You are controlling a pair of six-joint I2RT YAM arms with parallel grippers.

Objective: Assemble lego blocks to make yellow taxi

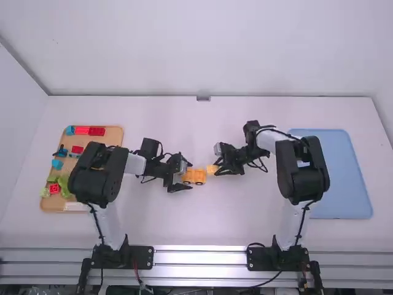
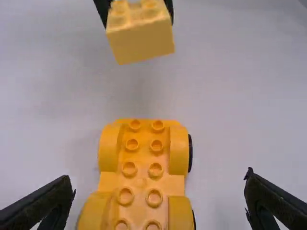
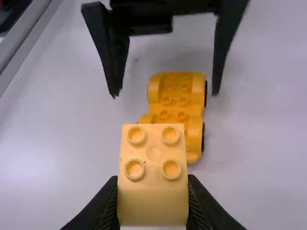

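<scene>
One yellow block (image 3: 153, 203) | in right claw (image 1: 215, 168) | car base (image 3: 178, 106) partly hidden

Bright, even light over the table (image 1: 215, 224)!
And soft, faint shadows beside the yellow chassis (image 2: 141, 179), pale gleams along the metal rails (image 1: 199, 257).
</scene>
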